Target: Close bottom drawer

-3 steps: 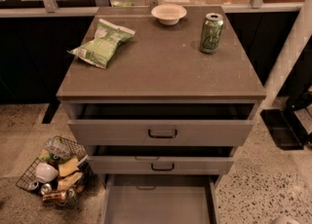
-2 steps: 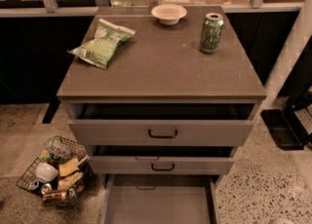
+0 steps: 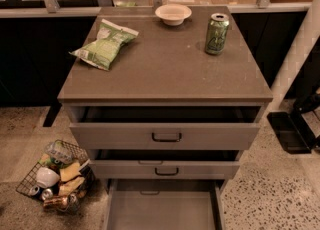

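Observation:
The bottom drawer (image 3: 162,208) of the grey cabinet is pulled far out; its plain grey interior shows at the bottom middle of the camera view, and its front and handle are cut off below the frame. The middle drawer (image 3: 165,169) and the top drawer (image 3: 165,135), each with a small black loop handle, stand slightly open above it. My gripper is not in view.
On the cabinet top (image 3: 165,69) lie a green chip bag (image 3: 104,44), a white bowl (image 3: 173,13) and a green can (image 3: 217,34). A wire basket (image 3: 55,176) of trash stands on the floor at left. A black object (image 3: 290,131) sits on the floor at right.

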`<state>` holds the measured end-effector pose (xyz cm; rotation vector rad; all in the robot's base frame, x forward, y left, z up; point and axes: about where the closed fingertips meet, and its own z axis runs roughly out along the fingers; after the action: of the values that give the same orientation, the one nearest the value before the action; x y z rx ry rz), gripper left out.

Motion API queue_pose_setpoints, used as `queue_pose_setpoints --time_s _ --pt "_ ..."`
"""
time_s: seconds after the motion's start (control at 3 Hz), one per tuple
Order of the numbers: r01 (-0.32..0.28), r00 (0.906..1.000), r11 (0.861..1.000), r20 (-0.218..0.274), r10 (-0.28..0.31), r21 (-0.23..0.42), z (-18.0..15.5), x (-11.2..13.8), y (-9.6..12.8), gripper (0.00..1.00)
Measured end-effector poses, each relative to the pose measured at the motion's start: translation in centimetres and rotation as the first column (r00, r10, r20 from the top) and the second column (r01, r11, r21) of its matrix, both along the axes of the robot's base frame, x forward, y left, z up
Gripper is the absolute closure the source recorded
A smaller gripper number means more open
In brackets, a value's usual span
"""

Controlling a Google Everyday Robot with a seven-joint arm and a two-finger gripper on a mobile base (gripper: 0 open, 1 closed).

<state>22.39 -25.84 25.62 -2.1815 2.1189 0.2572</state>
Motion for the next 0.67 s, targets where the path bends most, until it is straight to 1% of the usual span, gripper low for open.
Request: queue_pose_setpoints --time_s 0.33,0.67 --pt "-0.063 0.9975 0.998 -0.031 0.063 0.011 -3.8 -0.9 2.2 0.64" --pt "-0.117 0.9915 0.993 -0.055 0.118 0.02 -7.7 -1.6 4.7 0.87"
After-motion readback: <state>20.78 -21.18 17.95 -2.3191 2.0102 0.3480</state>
